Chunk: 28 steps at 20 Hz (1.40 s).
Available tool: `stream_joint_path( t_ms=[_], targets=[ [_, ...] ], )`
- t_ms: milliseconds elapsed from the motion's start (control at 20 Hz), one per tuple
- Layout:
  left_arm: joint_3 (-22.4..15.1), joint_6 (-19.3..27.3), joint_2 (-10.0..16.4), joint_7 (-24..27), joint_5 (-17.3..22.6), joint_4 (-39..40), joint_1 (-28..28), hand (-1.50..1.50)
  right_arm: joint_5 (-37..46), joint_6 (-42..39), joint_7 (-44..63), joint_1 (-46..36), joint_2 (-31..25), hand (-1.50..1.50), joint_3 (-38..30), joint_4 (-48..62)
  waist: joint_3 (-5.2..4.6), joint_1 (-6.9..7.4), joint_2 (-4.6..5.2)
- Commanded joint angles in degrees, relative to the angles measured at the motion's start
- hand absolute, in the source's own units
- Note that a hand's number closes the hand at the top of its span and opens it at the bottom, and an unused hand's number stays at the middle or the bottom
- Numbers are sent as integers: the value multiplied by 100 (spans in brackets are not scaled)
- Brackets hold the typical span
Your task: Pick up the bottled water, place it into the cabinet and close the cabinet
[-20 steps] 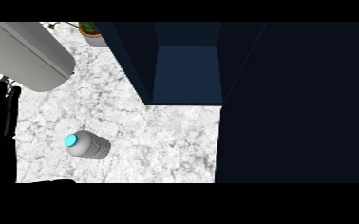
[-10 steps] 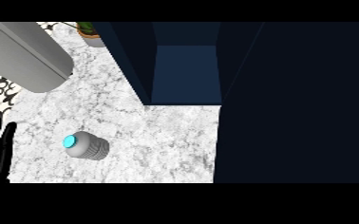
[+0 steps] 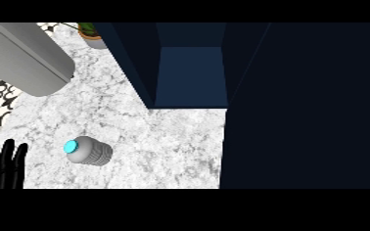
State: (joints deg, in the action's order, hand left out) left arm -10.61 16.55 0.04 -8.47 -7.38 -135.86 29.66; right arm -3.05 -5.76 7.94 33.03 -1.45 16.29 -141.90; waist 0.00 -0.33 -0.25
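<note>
The left hand (image 3: 9,166) shows at the lower left edge of the head view, resting open. Its black fingers (image 3: 20,159) stand straight and close together, tips pointing up, holding nothing.

Left hand (image 3: 20,169): black throughout; slender, rod-like fingers with rounded tips, only partly visible at the view's lower left edge.

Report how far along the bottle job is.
Nothing is done yet: the bottle sits on the counter, outside the cabinet, which stands open. In hand: the open left hand shows at the lower left edge, apart from the bottle. Left: grasp it, set it inside, close the cabinet.
</note>
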Motion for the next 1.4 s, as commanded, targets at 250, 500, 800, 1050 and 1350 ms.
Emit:
stream_joint_path(
  t_ms=[250, 500, 800, 1050, 1350],
  targets=[
    [369, 271, -4, 557, 295, 582, 177, -150, 210, 17, -61, 726, -134, -150, 265, -742, -2, 8, 5],
    [1123, 333, 83, 1029, 560, 1770, -496, -150, -109, -230, -738, 1139, -304, -150, -44, -504, -1, -51, 9],
    [1380, 0, 29, 1850, 1126, 2987, -624, -150, -178, -373, -834, 1738, -521, -150, 114, -992, -6, -72, 0],
    [1917, -249, 131, 2620, 1549, 4406, -1187, -150, -190, -397, -1123, 1845, -628, -150, 28, -846, -9, -80, 11],
    [2256, -520, 158, 3598, 1902, 5425, -1322, -150, 155, -399, -1500, 2389, -645, -150, 436, -950, -10, -69, 1]
  ],
)
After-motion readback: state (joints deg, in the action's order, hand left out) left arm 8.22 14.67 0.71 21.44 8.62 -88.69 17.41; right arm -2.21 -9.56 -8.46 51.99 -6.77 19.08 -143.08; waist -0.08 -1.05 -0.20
